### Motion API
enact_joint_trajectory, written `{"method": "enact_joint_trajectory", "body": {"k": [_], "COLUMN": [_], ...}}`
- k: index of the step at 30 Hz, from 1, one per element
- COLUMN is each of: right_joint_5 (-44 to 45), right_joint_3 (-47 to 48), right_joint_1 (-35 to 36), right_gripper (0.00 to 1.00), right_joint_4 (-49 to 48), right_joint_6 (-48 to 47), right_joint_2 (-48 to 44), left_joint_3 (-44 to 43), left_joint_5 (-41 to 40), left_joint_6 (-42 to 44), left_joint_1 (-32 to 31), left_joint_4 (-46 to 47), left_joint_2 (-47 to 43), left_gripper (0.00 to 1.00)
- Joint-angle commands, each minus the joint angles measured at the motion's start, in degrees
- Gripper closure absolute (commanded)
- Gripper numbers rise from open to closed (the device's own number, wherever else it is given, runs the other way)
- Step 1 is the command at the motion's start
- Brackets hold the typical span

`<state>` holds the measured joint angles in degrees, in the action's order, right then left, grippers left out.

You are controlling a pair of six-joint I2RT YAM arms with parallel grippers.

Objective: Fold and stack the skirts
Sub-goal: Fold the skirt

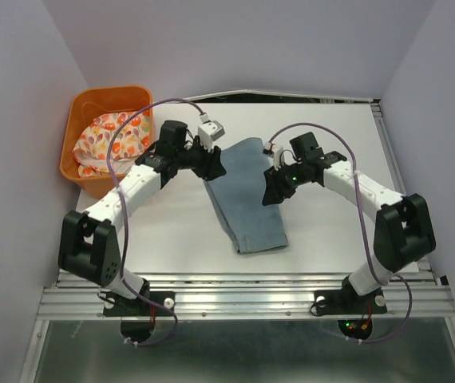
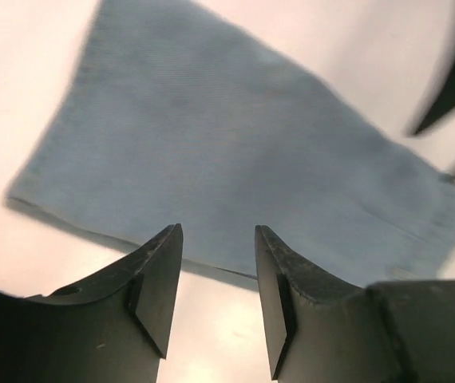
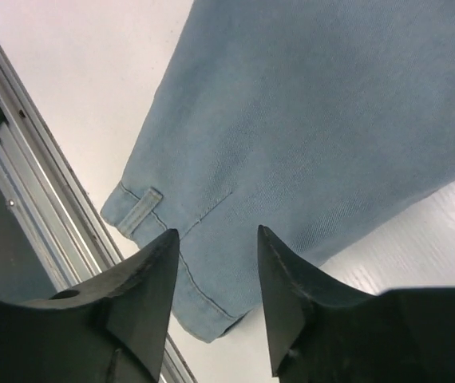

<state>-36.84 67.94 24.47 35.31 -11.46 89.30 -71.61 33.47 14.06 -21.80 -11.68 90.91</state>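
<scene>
Left claw (image 2: 218, 239), right claw (image 3: 218, 239) flank denim skirt (image 1: 247, 203); floral skirt (image 1: 116, 140) fills basket (image 1: 112, 91).

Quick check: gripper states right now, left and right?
Left gripper: open, holding nothing, at the denim skirt's edge.
Right gripper: open, holding nothing.

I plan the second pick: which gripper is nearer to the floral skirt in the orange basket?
Left. The left gripper hangs over the edge of the denim skirt nearest the basket; the right gripper is at its opposite edge, farther from the floral skirt.
</scene>
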Motion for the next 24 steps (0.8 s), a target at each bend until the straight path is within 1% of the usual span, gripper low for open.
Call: {"method": "enact_joint_trajectory", "body": {"k": [1,4,7,8,9,11,12,13,14,15,16,17,18,19,20,21,23,24], "right_joint_5": [-8.59,-12.11,-13.69,-13.87,-13.96,-14.22,-14.31,-14.23,-14.31,-14.49,-14.84,-16.41,-17.38,-18.52,-20.18,-20.9,-22.91,-23.45], "right_joint_3": [-1.75,-4.74,-6.68,-6.94,-7.21,-7.04,-7.03,-7.3,-7.56,-8.0,-8.61,-10.27,-11.42,-12.47,-13.79,-13.8,-12.14,-9.7], "right_joint_1": [-2.66,-3.99,-3.99,-3.99,-3.99,-4.6,-4.61,-4.61,-5.21,-5.22,-5.22,-5.22,-5.22,-5.22,-5.22,-5.22,-5.22,-5.22], "right_gripper": [0.53,0.54,0.55,0.55,0.56,0.57,0.57,0.57,0.58,0.58,0.59,0.61,0.62,0.63,0.64,0.64,0.65,0.64], "right_joint_4": [-3.84,-7.26,-9.82,-10.34,-11.22,-11.4,-11.49,-11.49,-11.49,-11.67,-12.02,-12.45,-12.81,-12.9,-12.81,-11.68,-9.04,-8.51], "right_joint_6": [4.96,7.33,8.39,9.43,9.7,10.23,10.23,10.58,11.28,11.29,13.38,14.44,14.8,14.89,14.63,14.02,13.13,13.57], "right_joint_2": [4.3,7.46,12.99,14.57,17.72,20.38,21.26,22.05,22.06,21.89,20.75,19.87,18.82,17.42,14.44,13.11,10.21,9.41], "left_joint_3": [11.74,16.58,20.1,20.55,20.72,19.68,18.89,17.05,16.16,15.29,13.54,12.74,11.42,11.06,10.8,10.79,11.76,12.11], "left_joint_5": [14.68,16.62,19.77,20.05,19.96,18.65,18.56,18.04,17.6,17.16,15.76,14.53,13.47,13.2,12.85,12.76,12.15,12.23], "left_joint_6": [-9.76,-9.23,-9.14,-8.97,-9.14,-8.53,-7.92,-7.74,-8.0,-8.09,-7.74,-6.34,-4.68,-2.31,3.19,5.95,10.7,14.37], "left_joint_1": [-3.94,-7.28,-8.6,-8.78,-8.96,-8.52,-7.91,-7.12,-5.46,-4.57,-3.78,-2.82,-2.63,-2.54,-2.72,-3.33,-3.77,-3.86], "left_joint_4": [10.18,13.16,14.84,15.02,15.02,12.75,11.87,11.16,9.15,8.44,7.39,5.03,3.35,1.68,-1.99,-3.68,-6.93,-7.91], "left_joint_2": [-6.27,-8.47,-5.67,-4.09,-0.42,3.9,8.1,9.97,13.12,14.54,15.69,17.35,17.98,18.33,18.33,17.38,15.27,12.91], "left_gripper": [0.5,0.51,0.57,0.59,0.61,0.65,0.68,0.69,0.73,0.74,0.75,0.78,0.79,0.79,0.81,0.82,0.83,0.83]}}
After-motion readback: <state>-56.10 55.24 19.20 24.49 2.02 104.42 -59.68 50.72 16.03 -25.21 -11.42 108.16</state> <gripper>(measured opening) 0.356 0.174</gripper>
